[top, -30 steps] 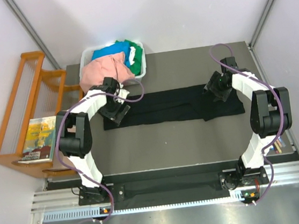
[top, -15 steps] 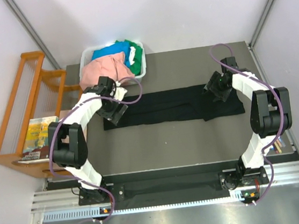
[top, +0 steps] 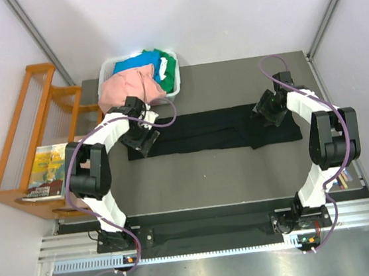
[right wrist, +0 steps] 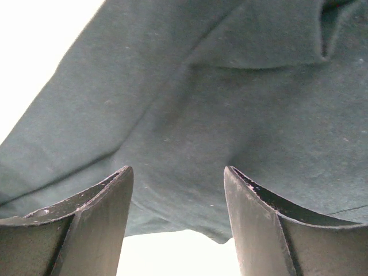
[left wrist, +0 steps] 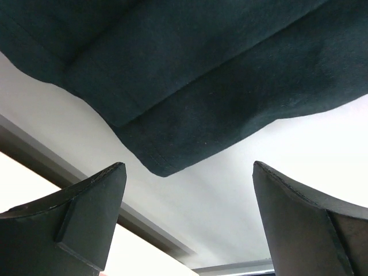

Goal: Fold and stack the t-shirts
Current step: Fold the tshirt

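A black t-shirt [top: 210, 130] lies folded into a long strip across the table [top: 242, 171]. My left gripper [top: 141, 140] hovers at its left end, jaws wide open. In the left wrist view the shirt's rounded corner [left wrist: 172, 115] lies just ahead of the left gripper [left wrist: 188, 167], with bare table between the fingers. My right gripper [top: 272, 111] is at the strip's right end. There the right gripper [right wrist: 178, 170] stands open just above the black cloth [right wrist: 230, 103], gripping nothing. Salmon-pink [top: 125, 88], blue [top: 139, 64] and green [top: 168, 65] t-shirts are heaped in the bin.
A white plastic bin [top: 106, 72] stands at the table's back left corner, the pink shirt spilling over its front. A wooden rack [top: 30, 129] with a colourful booklet [top: 48, 170] stands left of the table. Small items [top: 344, 180] lie at the right edge.
The left arm's elbow swung outward and partly back, while its gripper stayed over the shirt's left end. The right gripper shifted slightly to the right. The shirt has not moved.
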You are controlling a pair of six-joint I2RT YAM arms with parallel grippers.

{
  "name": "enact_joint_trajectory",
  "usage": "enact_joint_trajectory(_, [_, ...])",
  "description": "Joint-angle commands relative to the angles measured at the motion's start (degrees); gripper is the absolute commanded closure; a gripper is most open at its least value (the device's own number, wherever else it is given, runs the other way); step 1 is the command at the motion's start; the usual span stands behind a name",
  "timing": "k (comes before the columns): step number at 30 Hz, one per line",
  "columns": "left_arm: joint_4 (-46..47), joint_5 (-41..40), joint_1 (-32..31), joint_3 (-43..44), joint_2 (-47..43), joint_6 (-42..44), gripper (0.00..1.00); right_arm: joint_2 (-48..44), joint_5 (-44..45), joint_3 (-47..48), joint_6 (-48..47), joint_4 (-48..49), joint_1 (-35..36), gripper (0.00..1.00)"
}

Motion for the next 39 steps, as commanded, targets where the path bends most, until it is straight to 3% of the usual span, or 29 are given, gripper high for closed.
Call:
enact_joint_trajectory(1, [-0.11, -1.45, 0.01, -0.91, 0.77, -1.63, 0.05, -2.5, 1.31, -0.65, -0.04, 1.07, -0.36, 0.36])
enact_joint_trajectory(7, [0.5, -2.86, 0.1, -1.26, 3.58, -2.16, 0.05, -2.42, 0.34, -0.74, 0.14, 1.43, -0.36, 0.36])
enact_joint_trajectory(13, [-1.32, 2.12, 0.71, 1.97, 8.33, -2.33, 0.23, -2.24, -0.01, -0.3, -0.03, 1.08, -0.36, 0.37])
enact_joint_trajectory(17, [-7.74, 14.15, 1.24, 5.84, 4.66, 0.63, 0.2, -1.89, 0.17, 0.84, -0.74, 0.11, -0.36, 0.36])
enact_joint_trajectory(20, [-14.32, 18.92, 1.24, 9.26, 2.8, 4.5, 0.16, -1.63, 0.34, 1.46, -0.91, -0.15, -0.44, 0.34])
enact_joint_trajectory(25, [-21.29, 20.35, 1.41, 13.23, 2.62, 8.03, 0.15, 0.31, -0.54, 2.43, -0.48, -0.33, -0.44, 0.32])
enact_joint_trajectory(35, [-10.94, 13.93, 1.59, 12.36, 4.73, -0.48, 0.14, -0.74, -0.36, 2.69, -0.83, -0.42, -0.53, 0.32])
enact_joint_trajectory(39, [-9.78, 14.98, 1.33, 13.23, 7.88, -2.86, 0.14, -0.92, -0.36, 2.69, -0.65, -0.42, -0.53, 0.32])
